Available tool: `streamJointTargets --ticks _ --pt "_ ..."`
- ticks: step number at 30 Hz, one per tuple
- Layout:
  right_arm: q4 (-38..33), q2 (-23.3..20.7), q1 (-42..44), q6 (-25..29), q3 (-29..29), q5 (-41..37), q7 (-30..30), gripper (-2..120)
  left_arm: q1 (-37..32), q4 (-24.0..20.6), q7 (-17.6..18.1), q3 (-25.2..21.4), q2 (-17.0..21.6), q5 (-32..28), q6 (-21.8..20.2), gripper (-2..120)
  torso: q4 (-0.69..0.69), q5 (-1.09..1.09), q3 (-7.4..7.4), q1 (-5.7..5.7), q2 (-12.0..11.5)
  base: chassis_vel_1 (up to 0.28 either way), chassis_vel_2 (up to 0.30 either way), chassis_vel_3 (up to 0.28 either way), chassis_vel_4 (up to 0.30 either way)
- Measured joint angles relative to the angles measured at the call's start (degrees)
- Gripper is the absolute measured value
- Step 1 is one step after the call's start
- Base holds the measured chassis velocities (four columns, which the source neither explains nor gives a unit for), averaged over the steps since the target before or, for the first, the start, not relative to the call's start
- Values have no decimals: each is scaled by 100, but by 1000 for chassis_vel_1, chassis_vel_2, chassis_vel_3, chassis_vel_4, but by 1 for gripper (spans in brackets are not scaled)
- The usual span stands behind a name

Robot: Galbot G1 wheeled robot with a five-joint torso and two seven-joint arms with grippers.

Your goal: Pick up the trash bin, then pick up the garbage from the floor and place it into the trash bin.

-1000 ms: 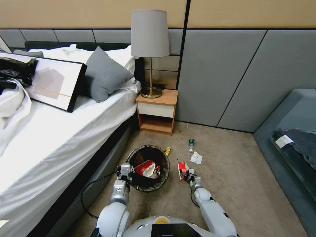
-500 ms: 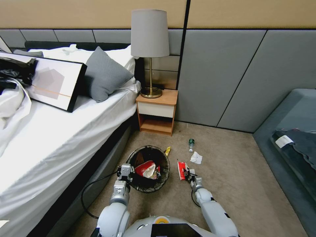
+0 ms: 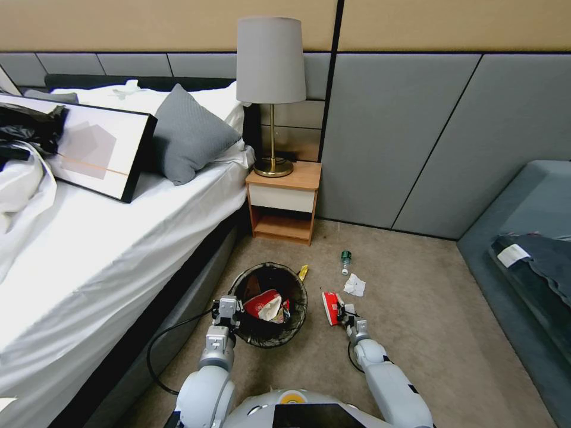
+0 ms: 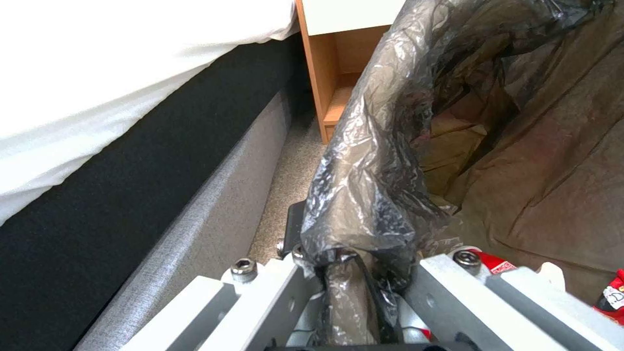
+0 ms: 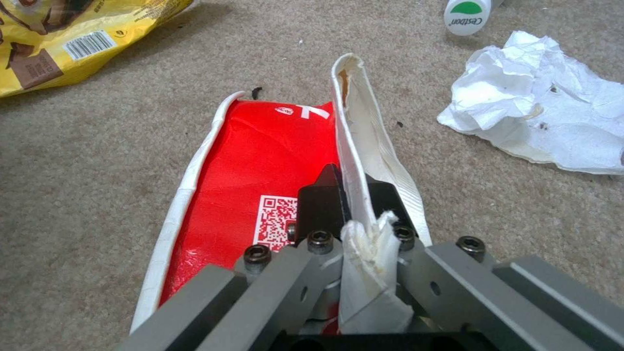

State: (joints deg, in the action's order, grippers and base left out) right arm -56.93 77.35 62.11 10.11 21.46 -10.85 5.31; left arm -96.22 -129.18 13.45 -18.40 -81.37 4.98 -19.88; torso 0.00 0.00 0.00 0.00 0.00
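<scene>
The right gripper [image 5: 351,214] is clamped on the white folded edge of a red-and-white packet [image 5: 260,161], its black pads pinching the flap between them so the litter can be carried rather than pushed along the beige carpet [image 3: 428,309]. Across from it, the left gripper [image 4: 364,253] is closed on the bag-lined rim of the trash bin [image 3: 269,304], holding the bin's mouth open just beside the packet, apparently to keep the transfer short. Inside the bin lies another red-and-white packet. Beyond the right gripper, a crumpled white tissue [image 5: 546,102], a white-capped bottle [image 5: 469,13] and a yellow wrapper [image 5: 71,34] remain on the carpet, uncollected.
</scene>
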Motion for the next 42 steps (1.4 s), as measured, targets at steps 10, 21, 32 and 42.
streamJointTargets --ticks 10,21,32,42 --pt "-1149 -90 362 206 161 101 -71 0 19 30 3 -6 -13 -7 0 2 0 -1 0 0 0 0 0 0 0" --pt "-4246 -368 1256 850 267 255 237 0 43 63 3 32 20 -9 -1 2 0 1 0 0 0 0 0 0 0" --pt "-6536 -579 1801 1181 -344 178 1034 0 46 113 -1 58 26 -7 -1 2 0 0 0 0 0 0 0 0 0" --pt "-6507 -828 2118 1282 -869 468 1212 0 43 126 -14 122 3 46 0 2 0 0 0 0 0 0 0 0 0"
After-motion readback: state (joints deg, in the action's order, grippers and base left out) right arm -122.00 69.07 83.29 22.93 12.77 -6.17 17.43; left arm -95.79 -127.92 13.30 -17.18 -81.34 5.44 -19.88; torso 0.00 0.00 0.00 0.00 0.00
